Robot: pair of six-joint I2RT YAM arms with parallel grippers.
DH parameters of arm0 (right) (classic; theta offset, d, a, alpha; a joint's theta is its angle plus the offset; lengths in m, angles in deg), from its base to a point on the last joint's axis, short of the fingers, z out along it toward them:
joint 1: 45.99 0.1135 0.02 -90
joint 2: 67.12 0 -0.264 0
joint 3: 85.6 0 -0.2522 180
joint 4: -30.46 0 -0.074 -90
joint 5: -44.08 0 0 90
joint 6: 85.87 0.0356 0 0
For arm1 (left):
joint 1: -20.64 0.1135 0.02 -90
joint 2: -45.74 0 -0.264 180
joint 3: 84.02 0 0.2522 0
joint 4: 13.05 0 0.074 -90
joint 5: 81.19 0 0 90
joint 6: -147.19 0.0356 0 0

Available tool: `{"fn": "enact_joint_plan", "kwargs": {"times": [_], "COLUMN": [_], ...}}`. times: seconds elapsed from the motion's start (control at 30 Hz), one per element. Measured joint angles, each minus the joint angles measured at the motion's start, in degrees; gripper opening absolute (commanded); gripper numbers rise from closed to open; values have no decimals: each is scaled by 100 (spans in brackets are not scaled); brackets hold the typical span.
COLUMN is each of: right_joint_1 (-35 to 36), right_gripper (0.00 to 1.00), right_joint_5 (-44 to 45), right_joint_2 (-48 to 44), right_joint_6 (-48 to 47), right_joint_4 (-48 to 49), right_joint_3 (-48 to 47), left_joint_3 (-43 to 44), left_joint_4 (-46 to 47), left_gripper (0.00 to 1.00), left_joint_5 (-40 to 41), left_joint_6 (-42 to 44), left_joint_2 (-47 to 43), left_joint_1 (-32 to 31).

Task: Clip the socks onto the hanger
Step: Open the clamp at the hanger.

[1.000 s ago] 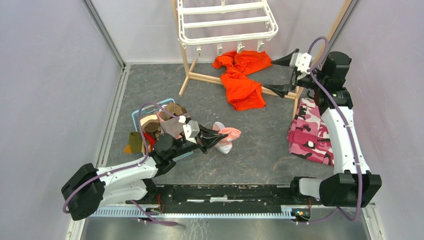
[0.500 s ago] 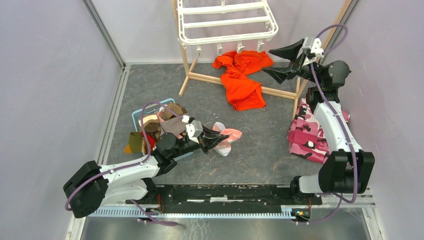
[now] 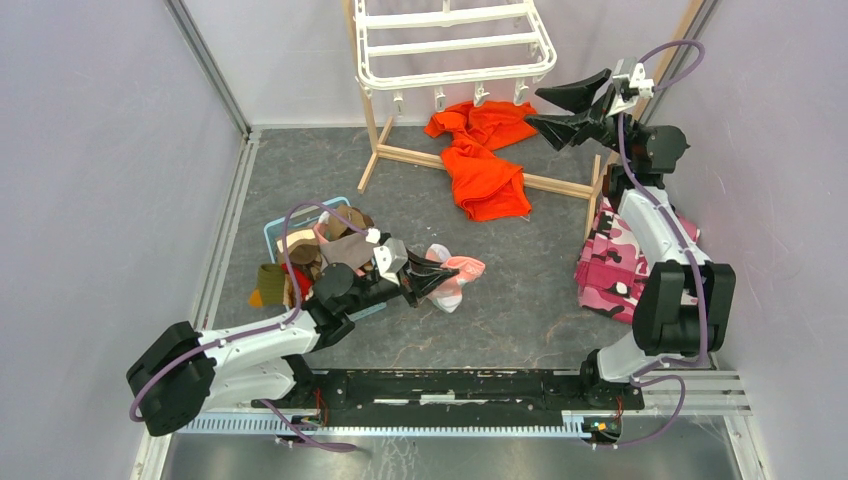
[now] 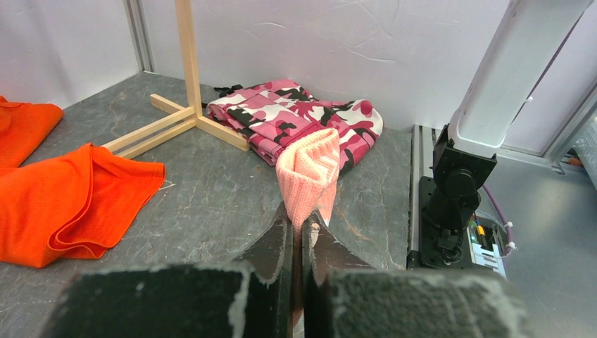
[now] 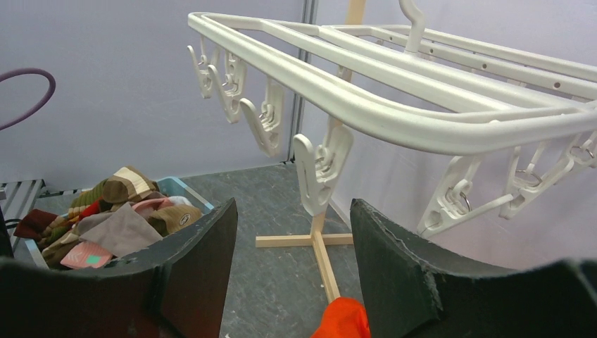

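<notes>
The socks (image 3: 318,252) lie mostly heaped in a blue bin (image 3: 268,232) at the left of the bench (image 3: 540,300), and none is hung yet as far as I can see. Just right of the heap, the left claw (image 3: 442,272) is pressed together on a pink sock (image 4: 310,165), held well above the bench; I can't tell whether its loose end is clear of the surface. At the back, in the middle, the hanger (image 3: 455,48) sits up on the wooden stand (image 3: 400,155), and every clip (image 5: 318,167) I can see dangles empty. The right claw (image 3: 535,108) is raised just beside the hanger's right corner, spread wide with nothing between its fingers and facing a clip. I'd say the job has barely begun: one sock is picked up but not clipped, and the whole heap waits.
</notes>
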Motion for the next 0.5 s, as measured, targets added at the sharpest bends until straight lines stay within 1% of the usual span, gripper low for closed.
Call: {"fn": "enact_joint_plan", "kwargs": {"times": [0.33,0.5], "right_joint_1": [85,142], "right_gripper": [66,64], "right_joint_5": [214,293], "right_joint_2": [367,549], "right_joint_6": [402,595], "right_joint_4": [326,505], "right_joint_3": [-264,-393], "left_joint_3": [155,212], "left_joint_4": [-48,-66], "left_gripper": [2,2], "left_joint_5": [2,2], "left_joint_6": [0,0], "left_joint_2": [35,68], "left_joint_1": [0,0]}}
